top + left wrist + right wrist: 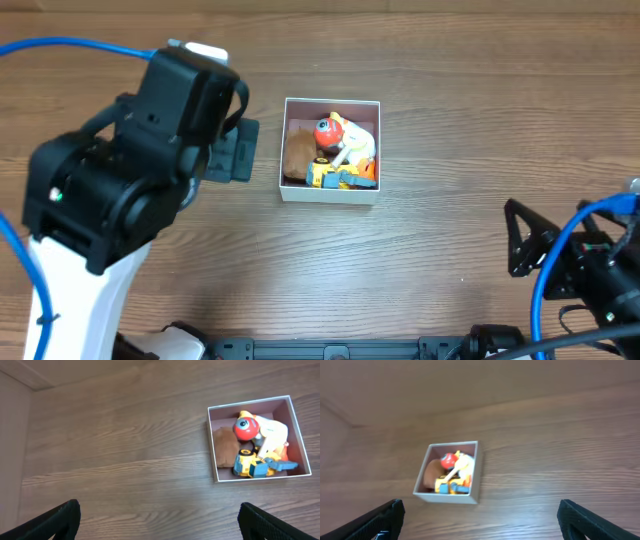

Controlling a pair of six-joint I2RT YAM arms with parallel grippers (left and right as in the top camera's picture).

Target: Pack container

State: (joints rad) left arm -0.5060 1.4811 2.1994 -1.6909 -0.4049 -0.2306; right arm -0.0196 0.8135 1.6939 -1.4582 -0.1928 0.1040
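Several small toys, red-headed figure [327, 130] and yellow-blue plastic vehicle [335, 176] among them, heaped in square white-walled, pink-lined container [330, 193] mid-table. Left gripper [159, 521], right gripper [480, 520] both spread wide, empty, apart from box. Risk: clumsy nudge slides light box or tips toys over rim.

The black-and-white left arm [110, 200] stands raised on the left side. Its black two-finger left gripper [232, 150] points downward, fingers [55, 520] spread wide, holding nothing. The black right arm [600, 270] is raised too, at lower right; the right gripper [520, 240] is likewise spread wide and empty.
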